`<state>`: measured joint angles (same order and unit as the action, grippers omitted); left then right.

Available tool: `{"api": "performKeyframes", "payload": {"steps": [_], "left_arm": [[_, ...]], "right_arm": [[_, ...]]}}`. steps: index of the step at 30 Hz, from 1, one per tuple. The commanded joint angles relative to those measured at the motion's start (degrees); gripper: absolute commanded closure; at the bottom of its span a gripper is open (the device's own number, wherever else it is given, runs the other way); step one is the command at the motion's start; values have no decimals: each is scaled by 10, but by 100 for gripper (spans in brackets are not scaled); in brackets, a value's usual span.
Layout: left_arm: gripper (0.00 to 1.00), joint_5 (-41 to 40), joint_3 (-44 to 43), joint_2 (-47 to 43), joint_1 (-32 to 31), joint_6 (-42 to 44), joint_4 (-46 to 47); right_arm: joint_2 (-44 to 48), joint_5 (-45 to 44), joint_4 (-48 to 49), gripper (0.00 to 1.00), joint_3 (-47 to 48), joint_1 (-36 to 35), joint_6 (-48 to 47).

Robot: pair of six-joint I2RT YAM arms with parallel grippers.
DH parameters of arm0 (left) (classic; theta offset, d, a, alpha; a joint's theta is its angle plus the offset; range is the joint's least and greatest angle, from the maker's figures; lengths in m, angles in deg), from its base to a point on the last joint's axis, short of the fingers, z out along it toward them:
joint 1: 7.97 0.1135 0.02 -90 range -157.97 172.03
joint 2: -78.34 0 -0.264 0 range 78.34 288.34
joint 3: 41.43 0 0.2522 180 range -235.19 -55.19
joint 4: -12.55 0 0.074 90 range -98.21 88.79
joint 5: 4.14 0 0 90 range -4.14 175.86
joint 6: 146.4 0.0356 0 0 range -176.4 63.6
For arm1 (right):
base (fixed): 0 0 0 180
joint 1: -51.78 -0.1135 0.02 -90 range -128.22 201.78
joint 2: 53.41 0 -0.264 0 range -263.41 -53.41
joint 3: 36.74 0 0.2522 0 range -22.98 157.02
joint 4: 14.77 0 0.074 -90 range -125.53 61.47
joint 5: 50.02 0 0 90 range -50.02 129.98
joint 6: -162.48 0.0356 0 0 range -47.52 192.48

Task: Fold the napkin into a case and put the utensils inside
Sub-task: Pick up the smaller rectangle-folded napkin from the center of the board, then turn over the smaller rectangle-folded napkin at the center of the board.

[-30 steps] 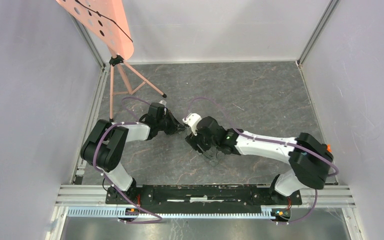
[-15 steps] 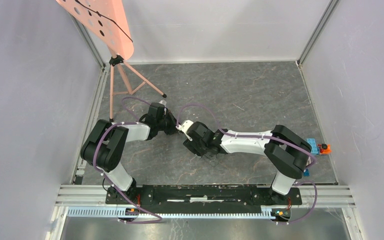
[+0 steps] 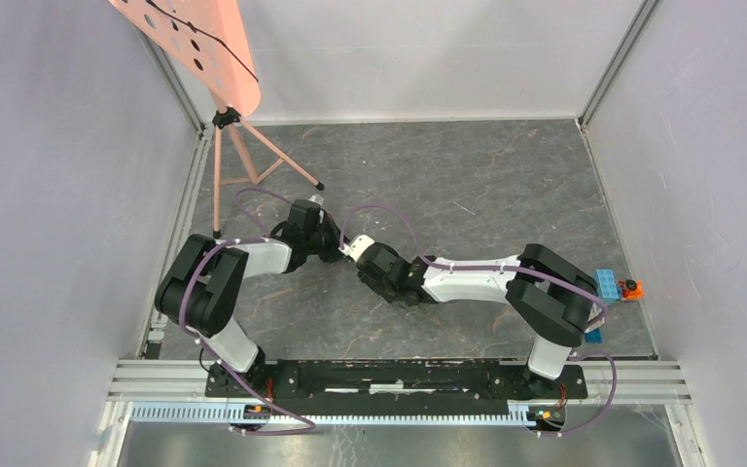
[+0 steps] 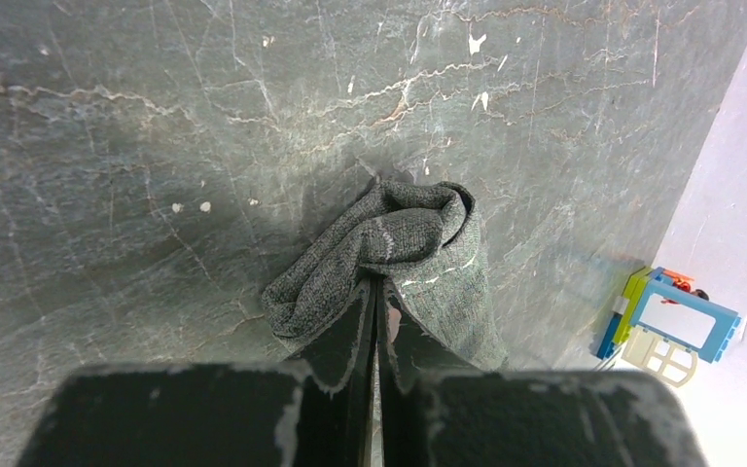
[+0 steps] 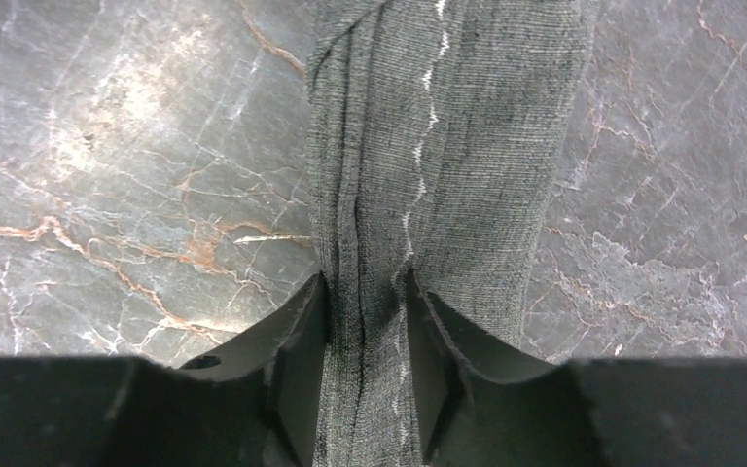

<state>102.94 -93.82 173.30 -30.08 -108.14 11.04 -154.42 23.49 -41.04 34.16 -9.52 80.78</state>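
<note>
The right end effector (image 5: pixel 366 284) pinches the napkin (image 5: pixel 452 117), gathered into a narrow strip.

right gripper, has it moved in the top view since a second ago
Hardly. The right gripper has mostly lowered toward the table, which barely shows from above.

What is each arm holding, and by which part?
Both hold the napkin: the left gripper pinches its bunched end, jaws shut; the right gripper grips a lengthwise fold mid-strip.
</note>
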Motion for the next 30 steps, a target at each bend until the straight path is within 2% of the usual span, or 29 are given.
{"api": "performKeyframes", "payload": {"steps": [1, 5, 7, 12, 16, 19, 22, 23, 27, 30], "left_arm": [[92, -39, 2, -18, -1, 48, -85], [87, -36, -5, -50, -1, 49, -110], [79, -35, -11, -84, -1, 53, -140], [59, -87, -27, -221, 1, 88, -257], [54, -122, -33, -317, 3, 114, -347], [53, -136, -29, -377, 3, 121, -401], [52, -142, -24, -425, 3, 119, -440], [52, -141, -24, -437, 2, 118, -450], [52, -128, -35, -462, 3, 116, -484], [52, -107, -41, -461, 3, 115, -491]], "right_arm": [[-11, -48, 1, 66, -1, -5, 11], [-7, -46, 6, 88, 2, -10, 17], [-1, -33, 1, 99, 8, -10, 24], [41, 92, 16, 100, 12, -9, 76], [82, 236, 87, 99, -9, -3, 167], [96, 333, 196, 100, -54, 7, 253], [90, 424, 366, 99, -140, 34, 355], [83, 449, 412, 100, -166, 44, 387], [28, 539, 707, 100, -270, 97, 524], [-18, 585, 808, 100, -302, 129, 558]]}}
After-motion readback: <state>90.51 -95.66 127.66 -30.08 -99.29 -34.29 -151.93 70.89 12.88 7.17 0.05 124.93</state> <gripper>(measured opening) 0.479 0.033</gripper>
